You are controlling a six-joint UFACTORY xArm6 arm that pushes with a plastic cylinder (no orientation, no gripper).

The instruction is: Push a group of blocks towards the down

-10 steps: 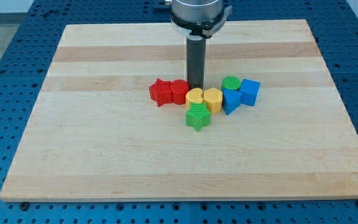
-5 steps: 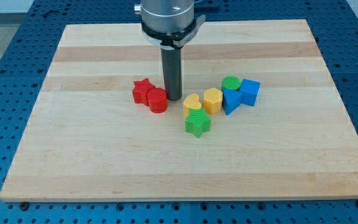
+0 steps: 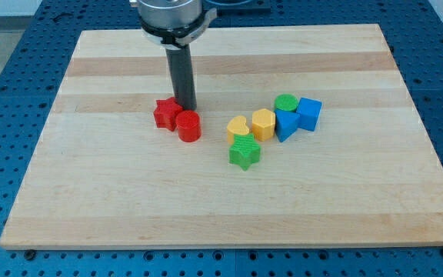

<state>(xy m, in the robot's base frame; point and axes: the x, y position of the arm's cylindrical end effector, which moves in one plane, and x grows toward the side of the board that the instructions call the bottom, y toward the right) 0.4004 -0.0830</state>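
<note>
Pale wooden board [image 3: 229, 208] on a blue perforated bench fills your view, with all the blocks gathered a little above its middle. You have no jaws to read on this rig: the arm ends in a plain dark rod, so nothing opens or closes.

Your tip [image 3: 187, 108] sits at roughly 12 o'clock of the red pair, touching or just beside the upper edges of the red star [image 3: 165, 113] and the red cylinder [image 3: 188, 125]. That is the relation the coming move turns on: the pair lies at 6 o'clock from the tip, so a stroke toward 6 o'clock should carry both.

The pair's long axis runs from about 10 o'clock to 4 o'clock, the star upper left, the cylinder lower right, the two touching.

Well apart at 3 o'clock sits the other cluster: yellow heart [image 3: 238, 128], yellow hexagon [image 3: 263, 123], green star [image 3: 244, 151], green cylinder [image 3: 286, 103], blue triangle [image 3: 285, 124] and blue cube [image 3: 308, 112].
</note>
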